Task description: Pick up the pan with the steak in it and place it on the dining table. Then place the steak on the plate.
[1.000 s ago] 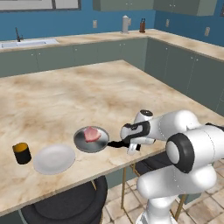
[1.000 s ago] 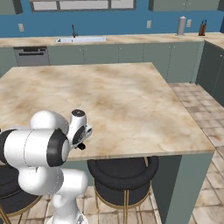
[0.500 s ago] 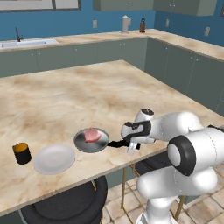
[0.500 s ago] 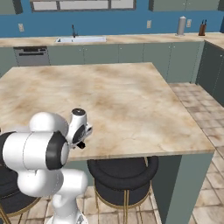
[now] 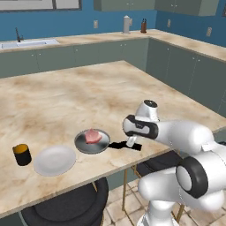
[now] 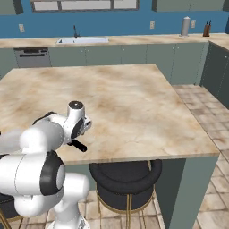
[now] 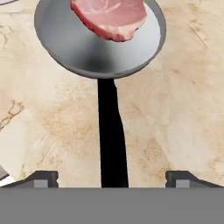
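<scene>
Steak lies dead ahead of the gripper, past the pan handle running lengthwise between wide-open, empty jaws

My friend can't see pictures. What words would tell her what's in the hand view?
A grey pan holding a pinkish-red steak sits on the beige marbled dining table. Its black handle runs straight down toward the camera, passing between the gripper's two dark fingers, which stand wide apart and are not touching the handle.
</scene>
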You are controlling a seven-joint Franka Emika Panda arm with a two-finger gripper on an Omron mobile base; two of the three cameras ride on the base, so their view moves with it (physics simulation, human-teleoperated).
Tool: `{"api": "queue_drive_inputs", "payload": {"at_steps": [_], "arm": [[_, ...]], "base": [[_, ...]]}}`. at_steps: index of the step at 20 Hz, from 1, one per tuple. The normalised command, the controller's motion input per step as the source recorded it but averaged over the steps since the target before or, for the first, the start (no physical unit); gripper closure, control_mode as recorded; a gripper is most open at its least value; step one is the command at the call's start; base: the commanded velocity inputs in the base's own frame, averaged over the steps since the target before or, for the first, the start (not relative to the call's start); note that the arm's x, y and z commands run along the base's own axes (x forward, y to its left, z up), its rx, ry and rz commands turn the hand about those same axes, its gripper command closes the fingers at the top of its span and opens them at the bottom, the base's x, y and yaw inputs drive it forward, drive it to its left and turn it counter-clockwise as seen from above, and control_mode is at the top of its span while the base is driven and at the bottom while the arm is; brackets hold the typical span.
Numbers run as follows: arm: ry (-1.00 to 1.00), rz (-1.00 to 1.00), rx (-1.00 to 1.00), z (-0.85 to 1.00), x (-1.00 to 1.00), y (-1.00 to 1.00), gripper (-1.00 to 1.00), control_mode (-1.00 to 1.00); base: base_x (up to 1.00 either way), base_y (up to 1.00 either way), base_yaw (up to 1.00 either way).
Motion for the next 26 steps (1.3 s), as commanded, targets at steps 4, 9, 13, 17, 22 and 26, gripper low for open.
{"api": "queue_drive_inputs", "payload": {"at_steps": [4,9,13,17,22,26], "arm": [[-0.09,-0.04,0.00,0.42,0.01,0.42,-1.00,-1.00],[-0.14,-0.03,0.00,0.17,0.09,0.55,-1.00,-1.00],[-0.07,-0.03,0.00,0.02,0.28,0.54,-1.00,-1.00],[-0.03,-0.04,0.00,0.00,0.40,0.52,-1.00,-1.00],[-0.04,-0.05,0.00,0.02,0.36,0.51,-1.00,-1.00],[-0.01,-0.01,-0.01,0.01,0.06,0.29,-1.00,-1.00]], "base": [[0.00,0.00,0.00],[0.00,0.00,0.00],[0.00,0.00,0.00],[0.00,0.00,0.00],[0.00,0.00,0.00],[0.00,0.00,0.00]]}}
